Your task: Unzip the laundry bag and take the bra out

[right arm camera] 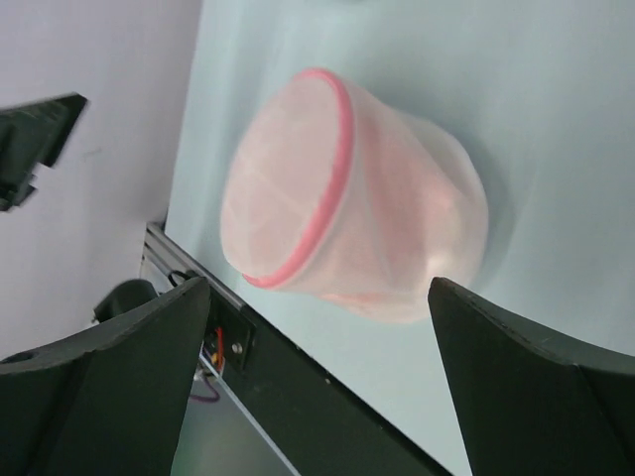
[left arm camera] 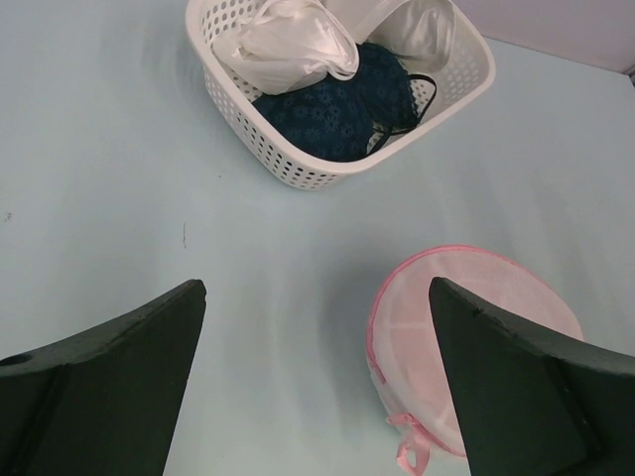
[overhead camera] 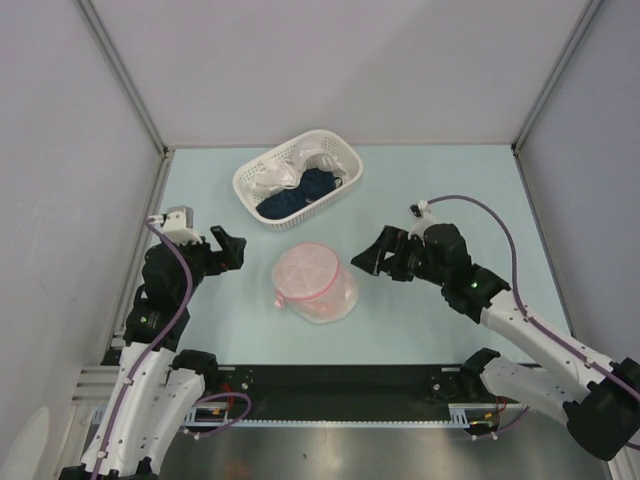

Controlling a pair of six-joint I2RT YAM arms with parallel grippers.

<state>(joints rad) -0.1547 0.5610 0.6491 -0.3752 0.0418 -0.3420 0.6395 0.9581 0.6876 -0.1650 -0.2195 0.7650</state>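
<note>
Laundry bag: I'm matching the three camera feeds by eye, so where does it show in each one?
Top external: the laundry bag sits at the middle, between the two arms.
Left wrist: lower right.
Right wrist: middle of the picture.
Shared landmark: the pale table it rests on. The white basket shows only in the top and left wrist views.

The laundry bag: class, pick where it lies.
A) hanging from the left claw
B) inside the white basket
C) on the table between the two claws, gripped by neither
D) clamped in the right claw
C: the laundry bag sits on the table, with the open left claw and the open right claw on either side, neither closed on it.
</note>
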